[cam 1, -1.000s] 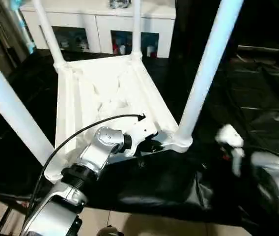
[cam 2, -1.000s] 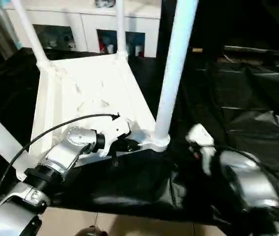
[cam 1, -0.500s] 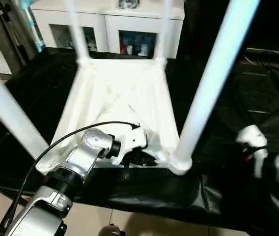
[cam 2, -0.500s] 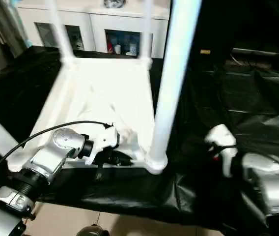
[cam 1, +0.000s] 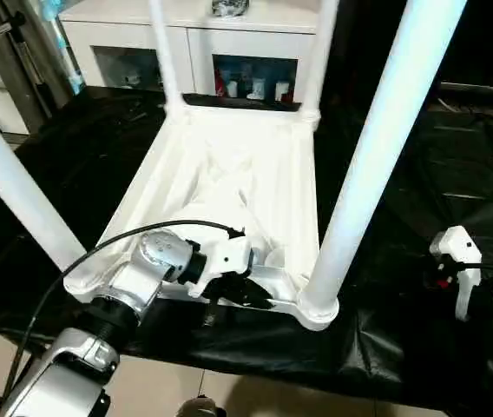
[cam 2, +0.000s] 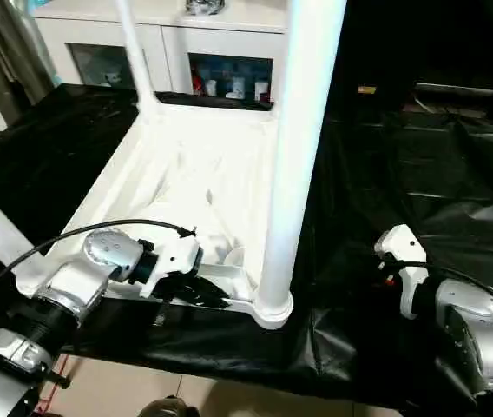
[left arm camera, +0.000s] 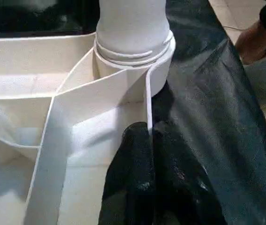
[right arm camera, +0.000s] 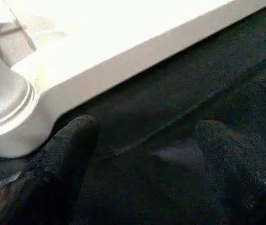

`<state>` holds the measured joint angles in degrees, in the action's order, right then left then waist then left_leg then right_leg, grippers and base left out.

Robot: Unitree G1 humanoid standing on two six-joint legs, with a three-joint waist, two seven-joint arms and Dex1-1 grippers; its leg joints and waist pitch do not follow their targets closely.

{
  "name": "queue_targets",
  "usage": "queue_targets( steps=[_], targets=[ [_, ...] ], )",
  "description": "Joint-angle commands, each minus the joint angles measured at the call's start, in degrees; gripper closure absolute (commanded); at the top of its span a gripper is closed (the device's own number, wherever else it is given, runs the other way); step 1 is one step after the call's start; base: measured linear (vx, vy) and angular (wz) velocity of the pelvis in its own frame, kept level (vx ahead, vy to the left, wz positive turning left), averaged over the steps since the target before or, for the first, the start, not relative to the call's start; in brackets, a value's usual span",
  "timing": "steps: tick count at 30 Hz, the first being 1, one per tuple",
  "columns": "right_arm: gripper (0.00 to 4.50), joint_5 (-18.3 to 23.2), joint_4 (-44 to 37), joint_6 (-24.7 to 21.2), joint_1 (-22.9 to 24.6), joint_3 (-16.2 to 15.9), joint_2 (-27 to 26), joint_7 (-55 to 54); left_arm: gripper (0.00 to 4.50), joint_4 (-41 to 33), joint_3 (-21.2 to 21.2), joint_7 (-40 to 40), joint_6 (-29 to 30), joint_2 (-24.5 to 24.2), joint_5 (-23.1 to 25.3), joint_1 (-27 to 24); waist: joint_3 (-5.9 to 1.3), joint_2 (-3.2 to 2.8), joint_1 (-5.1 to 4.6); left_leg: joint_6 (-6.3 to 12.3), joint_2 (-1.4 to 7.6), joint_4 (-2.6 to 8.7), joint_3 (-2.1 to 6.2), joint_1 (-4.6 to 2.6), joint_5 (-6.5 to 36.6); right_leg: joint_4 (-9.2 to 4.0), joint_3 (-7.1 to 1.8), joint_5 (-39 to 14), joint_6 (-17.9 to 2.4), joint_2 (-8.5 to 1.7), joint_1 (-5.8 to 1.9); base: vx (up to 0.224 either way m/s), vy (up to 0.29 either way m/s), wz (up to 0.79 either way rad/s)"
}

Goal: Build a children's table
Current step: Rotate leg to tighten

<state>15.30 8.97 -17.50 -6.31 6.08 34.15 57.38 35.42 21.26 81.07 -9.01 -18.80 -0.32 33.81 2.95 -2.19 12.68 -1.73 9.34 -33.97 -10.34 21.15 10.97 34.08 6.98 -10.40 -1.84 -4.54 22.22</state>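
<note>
The children's table [cam 1: 229, 174] lies upside down on a black sheet, its ribbed underside facing up. Its white tube legs stand in the corner sockets; the near right leg [cam 1: 377, 148] is the closest to me. My left gripper [cam 1: 246, 291] is shut on the near rim of the table top, just left of that leg's socket [left arm camera: 130, 51]. In the left wrist view the black fingertips [left arm camera: 137, 140] pinch the thin rim wall. My right gripper [right arm camera: 142, 140] is open and holds nothing, low over the sheet just off the table's rim and a corner socket [right arm camera: 6, 108].
The black sheet [cam 1: 429, 174] covers the work surface and folds over its near edge. A white glass-door cabinet [cam 1: 229, 52] stands behind the table. A metal stand [cam 1: 12, 61] rises at the far left. Tiled floor [cam 1: 229, 395] lies below the near edge.
The table has swung with my left gripper on its rim: the far end went right and it now lies square to me. My right arm sits farther right.
</note>
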Motion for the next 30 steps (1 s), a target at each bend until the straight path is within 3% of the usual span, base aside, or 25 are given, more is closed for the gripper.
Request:
queue_targets(
  steps=[1,2,3,6,9,11,12,14,15,16,17,18,19,20,21,22,23,25,30],
  targets=[
    [0.69,0.1,-1.5,-0.4,-0.6,-1.1,-0.9,-1.5,4.06,-2.3,-2.7,1.4,-2.5,0.3,-3.7,2.0,-4.02,1.36,-0.32,4.78,5.14,3.64,1.91,-0.63,7.5,-4.16,-3.99,-14.8,-8.0,-6.42,-2.56,0.000,0.000,0.00],
    [0.69,0.1,-1.6,-0.4,-0.6,-1.1,-1.1,-1.7,4.06,-2.5,-2.8,1.9,-2.3,0.2,-4.1,1.9,-3.97,1.72,-0.41,4.82,5.12,3.67,1.84,-0.53,7.2,-4.09,-4.02,-14.5,-8.0,-6.40,-2.59,0.000,0.000,0.00],
    [0.69,0.1,-1.6,-0.4,-0.6,-1.1,-1.1,-1.7,3.92,-2.5,-2.8,1.9,-2.3,0.2,-4.1,1.9,-4.04,1.48,-0.25,4.76,5.17,3.64,1.83,-0.63,7.1,-3.97,-4.06,-14.5,-8.2,-6.51,-2.54,0.000,0.000,0.00],
    [0.69,-0.7,-1.2,0.4,-1.9,-0.8,-3.0,-5.3,3.65,-5.3,-5.3,1.5,-0.8,-0.6,-6.6,0.6,-3.97,1.91,-0.43,4.64,5.24,3.71,1.77,-0.49,6.7,-3.71,-4.07,-13.2,-9.0,-6.54,-2.53,0.000,0.000,0.00],
    [0.69,-2.0,-1.7,0.1,-2.6,0.5,-4.5,-10.8,3.44,-9.7,-8.6,-1.6,0.2,-1.0,-9.6,-1.7,-3.86,1.94,-0.82,3.74,5.26,3.86,1.79,-0.46,7.1,-3.62,-4.14,-14.5,-8.9,-6.65,-2.47,0.000,0.000,0.00],
    [0.69,-2.7,-2.5,-2.2,-3.2,2.1,-5.9,-16.2,3.25,-13.2,-12.1,-6.3,1.9,-0.7,-11.8,-3.9,-3.86,1.51,-1.20,2.82,5.21,3.91,1.85,-0.53,7.9,-3.63,-4.15,-15.7,-8.6,-6.70,-2.50,0.000,0.000,0.00],
    [0.69,-2.7,-2.9,-3.0,-3.1,2.5,-6.3,-17.6,3.20,-14.1,-13.1,-7.7,2.2,-0.5,-12.3,-4.5,-3.78,1.60,-1.62,2.71,5.09,3.98,1.80,-0.51,8.1,-3.83,-4.14,-15.6,-8.4,-6.45,-2.46,0.000,0.000,0.00],
    [0.69,-4.0,-5.2,-5.3,-3.5,4.4,-9.1,-25.1,3.01,-16.6,-18.1,-18.3,3.0,1.6,-12.2,-7.0,-3.79,1.32,-1.93,2.48,4.96,3.98,1.82,-0.58,8.6,-3.98,-4.11,-15.9,-8.0,-6.27,-2.42,0.000,0.000,0.00],
    [0.69,-4.7,-5.9,-5.5,-3.7,5.1,-10.2,-27.9,2.91,-17.1,-19.8,-22.0,3.0,2.5,-12.2,-7.8,-3.77,1.25,-2.16,1.84,5.16,4.01,1.95,-0.39,8.7,-3.73,-4.18,-15.1,-8.1,-6.20,-2.44,0.000,0.000,0.00],
    [0.69,-5.3,-6.6,-5.6,-3.8,5.8,-11.3,-30.5,2.85,-17.7,-21.4,-25.4,2.9,3.4,-12.2,-8.7,-3.73,1.19,-2.19,1.70,4.68,4.01,1.84,-0.76,9.7,-4.36,-4.00,-17.1,-7.3,-6.23,-2.37,0.000,0.000,0.00],
    [0.69,-5.4,-8.1,-4.9,-3.6,6.0,-13.1,-32.6,2.79,-18.6,-23.1,-29.3,3.8,4.5,-11.8,-9.6,-3.75,1.19,-2.28,1.47,4.79,4.09,1.93,-0.66,9.7,-4.25,-4.11,-17.1,-7.2,-6.23,-2.45,0.000,0.000,0.00],
    [0.69,-5.3,-10.2,-3.8,-3.1,6.1,-15.2,-34.5,2.70,-20.1,-25.2,-33.4,5.0,6.2,-12.6,-11.0,-3.84,0.90,-2.59,1.02,5.09,4.10,1.92,-0.60,10.1,-4.06,-4.20,-15.5,-7.3,-6.15,-2.42,0.000,0.000,0.00],
    [0.42,-5.0,-11.4,-3.2,-2.7,5.9,-16.4,-35.3,2.54,-21.3,-26.2,-35.3,5.9,7.3,-13.5,-12.0,-3.71,1.18,-2.78,1.37,4.72,4.20,1.95,-0.60,10.4,-4.38,-4.01,-15.9,-6.9,-6.06,-2.46,0.000,0.000,0.00],
    [0.42,-5.1,-13.3,-2.5,-1.6,4.7,-17.7,-35.7,2.54,-22.7,-27.5,-39.7,6.8,8.4,-11.9,-13.2,-3.79,0.72,-2.93,1.27,4.75,4.25,2.05,-0.52,10.3,-4.20,-4.08,-15.6,-6.8,-6.12,-2.58,0.000,0.000,0.00],
    [0.35,-4.5,-14.8,-2.4,-0.6,4.1,-19.3,-36.2,2.46,-24.8,-28.5,-42.9,7.6,9.7,-11.7,-14.7,-3.71,0.73,-3.22,1.41,4.91,4.25,2.03,-0.57,10.7,-4.37,-4.17,-14.7,-6.6,-5.94,-2.40,0.000,0.000,0.00],
    [0.35,-3.6,-15.7,-2.1,0.1,3.8,-21.0,-36.8,2.40,-27.0,-29.6,-47.7,12.0,10.8,-10.2,-15.9,-3.85,0.73,-3.60,1.39,5.25,4.37,2.11,-0.43,10.9,-3.88,-4.24,-12.9,-7.0,-5.90,-2.68,0.000,0.000,0.00],
    [0.35,-3.0,-16.2,-1.7,0.8,3.5,-22.3,-37.2,2.40,-28.4,-30.5,-51.1,14.8,11.6,-9.2,-16.9,-3.59,0.69,-3.71,2.01,4.82,4.33,2.02,-0.46,11.3,-4.38,-4.15,-13.9,-6.7,-5.76,-2.44,0.000,0.000,0.00],
    [0.01,-2.6,-16.4,-1.1,2.2,2.8,-24.4,-38.3,2.09,-30.4,-30.4,-54.1,15.4,12.6,-8.2,-19.4,-3.54,0.44,-3.82,1.79,4.78,4.45,2.08,-0.47,11.9,-4.66,-4.17,-15.4,-6.2,-5.71,-2.49,0.000,0.000,0.00],
    [0.00,-5.4,-17.9,-0.6,5.3,0.5,-25.9,-40.5,1.71,-32.4,-28.2,-56.8,12.0,14.1,-5.3,-24.5,-3.21,0.31,-4.32,0.45,4.73,4.93,2.37,-0.65,15.5,-5.54,-4.18,-20.2,-3.4,-5.51,-2.26,0.000,0.000,0.00]
  ],
)
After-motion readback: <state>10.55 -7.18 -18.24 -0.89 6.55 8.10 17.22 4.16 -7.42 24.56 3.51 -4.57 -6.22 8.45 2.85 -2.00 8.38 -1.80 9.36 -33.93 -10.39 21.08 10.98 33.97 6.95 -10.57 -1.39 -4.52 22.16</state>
